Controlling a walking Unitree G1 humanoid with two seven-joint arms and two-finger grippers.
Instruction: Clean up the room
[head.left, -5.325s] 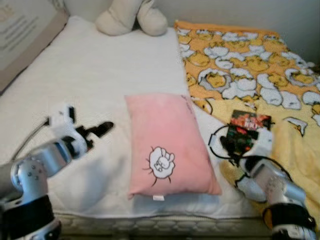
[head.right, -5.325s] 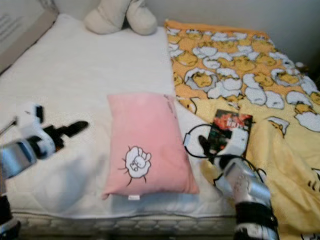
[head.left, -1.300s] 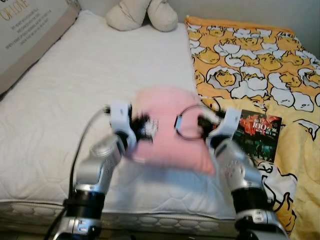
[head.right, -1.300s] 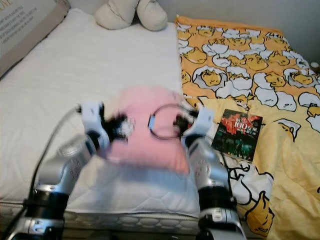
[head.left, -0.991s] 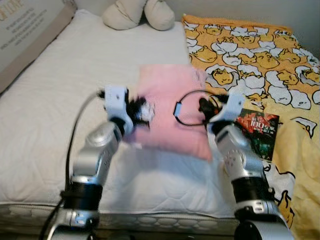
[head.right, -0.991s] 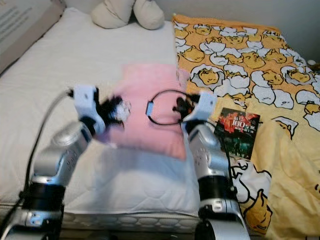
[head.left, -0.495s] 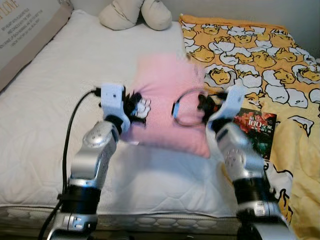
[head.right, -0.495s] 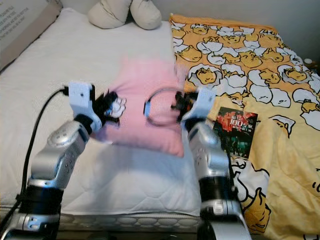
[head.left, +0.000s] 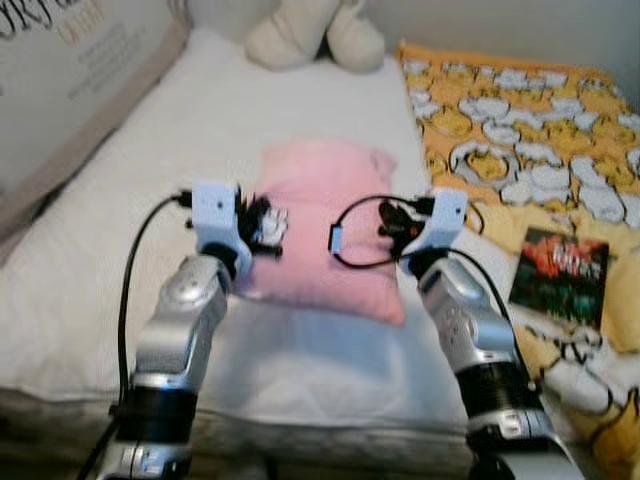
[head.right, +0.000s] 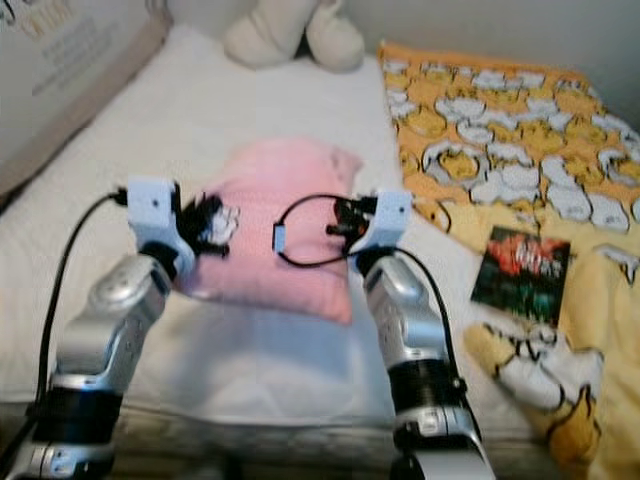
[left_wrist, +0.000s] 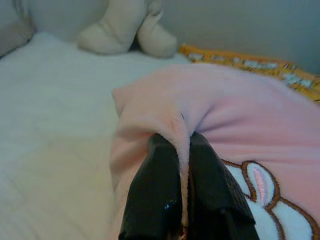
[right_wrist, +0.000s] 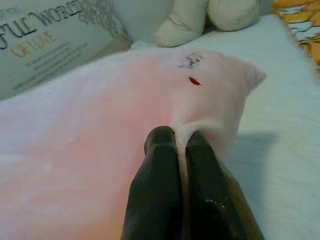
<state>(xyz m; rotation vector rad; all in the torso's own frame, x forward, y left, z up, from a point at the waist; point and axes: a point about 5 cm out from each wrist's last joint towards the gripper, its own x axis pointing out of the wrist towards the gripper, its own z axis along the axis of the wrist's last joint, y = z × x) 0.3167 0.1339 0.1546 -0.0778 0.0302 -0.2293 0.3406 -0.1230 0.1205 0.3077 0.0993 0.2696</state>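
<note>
A pink pillow (head.left: 318, 230) with a white cartoon print is held above the white bed (head.left: 120, 250), tilted with its far end toward the headboard. My left gripper (head.left: 268, 222) is shut on a fold of the pillow's left edge, and the left wrist view shows fabric pinched between the black fingers (left_wrist: 161, 195). On the pillow's right edge, my right gripper (head.left: 385, 222) is shut on the fabric, its fingers (right_wrist: 160, 195) clamped on a pinch of pink cloth.
A cream plush toy (head.left: 312, 32) sits at the head of the bed. A yellow patterned blanket (head.left: 520, 130) covers the right side, with a dark book (head.left: 558, 265) lying on it. A grey lettered cushion (head.left: 70, 70) leans at the left.
Both arms have lifted the pillow up off the bed. The camera has shifted, so the whole scene sits more to the right.
</note>
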